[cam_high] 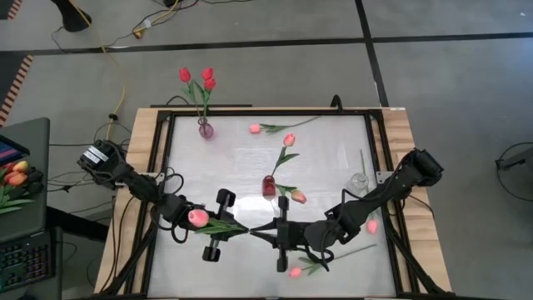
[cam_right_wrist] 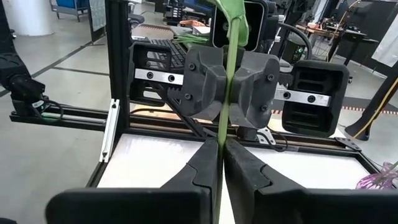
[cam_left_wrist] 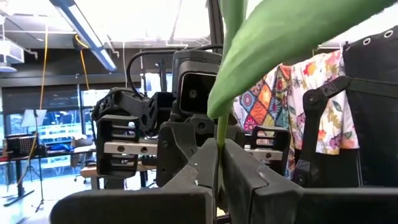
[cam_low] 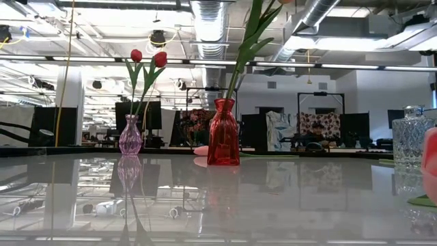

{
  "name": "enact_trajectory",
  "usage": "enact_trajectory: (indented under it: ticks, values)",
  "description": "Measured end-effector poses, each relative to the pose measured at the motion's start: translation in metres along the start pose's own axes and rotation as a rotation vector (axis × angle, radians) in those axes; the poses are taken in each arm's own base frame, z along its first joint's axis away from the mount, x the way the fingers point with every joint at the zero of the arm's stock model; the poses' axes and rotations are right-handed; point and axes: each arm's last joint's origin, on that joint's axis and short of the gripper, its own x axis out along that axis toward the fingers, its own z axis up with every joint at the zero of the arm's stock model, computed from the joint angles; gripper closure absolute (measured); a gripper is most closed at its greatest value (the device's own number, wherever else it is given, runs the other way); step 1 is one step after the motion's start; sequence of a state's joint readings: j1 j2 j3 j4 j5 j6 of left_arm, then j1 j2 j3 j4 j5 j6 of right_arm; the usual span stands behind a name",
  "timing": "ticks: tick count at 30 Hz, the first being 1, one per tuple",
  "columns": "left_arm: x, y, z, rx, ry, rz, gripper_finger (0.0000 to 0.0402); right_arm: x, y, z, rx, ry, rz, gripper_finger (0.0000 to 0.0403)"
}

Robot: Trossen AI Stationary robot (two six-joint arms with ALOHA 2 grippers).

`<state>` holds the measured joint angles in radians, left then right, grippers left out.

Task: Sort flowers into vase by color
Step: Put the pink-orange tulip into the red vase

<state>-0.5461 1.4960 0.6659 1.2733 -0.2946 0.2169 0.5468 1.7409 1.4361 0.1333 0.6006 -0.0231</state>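
A pink tulip [cam_high: 197, 217] with a long green stem hangs above the table's near middle. My left gripper [cam_high: 244, 230] and my right gripper [cam_high: 258, 232] meet tip to tip there, both shut on its stem. The tulip's head lies back over my left wrist. A purple vase [cam_high: 205, 127] holds three red tulips, and a red vase [cam_high: 269, 185] holds two tulips. A clear glass vase [cam_high: 359, 180] stands at the right. Loose pink tulips [cam_high: 255, 128], [cam_high: 297, 197], [cam_high: 295, 272] lie flat on the table. My left gripper pinches the tulip's green stem [cam_left_wrist: 219, 146] between its two fingers, below the big leaf [cam_left_wrist: 280, 43]. It comes from the table's left, slanting a little upward. The stem is lifted clear of the table. My right gripper pinches the same stem [cam_right_wrist: 221, 140] between its two fingers, closer to the stem's free end. It comes about level from the table's right. The stem runs on from its fingers into the left gripper's fingers [cam_right_wrist: 208, 87].
Another pink flower head [cam_high: 371, 225] shows beside my right arm. A black frame [cam_high: 166, 117] runs around the white table top. On a side desk at the left lie a bunch of orange-red tulips [cam_high: 17, 177] and a keyboard [cam_high: 21, 258].
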Motion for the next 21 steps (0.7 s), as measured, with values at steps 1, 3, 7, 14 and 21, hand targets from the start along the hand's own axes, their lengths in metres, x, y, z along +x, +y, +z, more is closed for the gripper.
enact_trajectory:
  ticks: [1, 3, 7, 14, 21]
  values:
    - [0.000, 0.000, 0.000, 0.001, 0.003, 0.000, 0.0400, 0.000, 0.000, 0.000, -0.003, 0.000, -0.001, 0.0344]
    - [0.000, 0.000, -0.001, 0.002, 0.007, 0.001, 0.0401, 0.001, -0.002, 0.000, -0.023, -0.002, -0.002, 0.0334]
    - [0.000, 0.001, -0.002, -0.005, 0.021, 0.031, 0.0401, 0.001, -0.002, 0.000, -0.051, -0.001, -0.002, 0.0294]
    - [-0.004, 0.008, 0.010, -0.025, 0.125, 0.130, 0.0401, -0.013, -0.003, 0.000, -0.084, 0.083, 0.011, 0.0186]
    - [-0.017, 0.044, 0.027, -0.022, 0.310, 0.313, 0.0401, -0.044, -0.005, -0.005, 0.030, 0.279, 0.021, 0.0155]
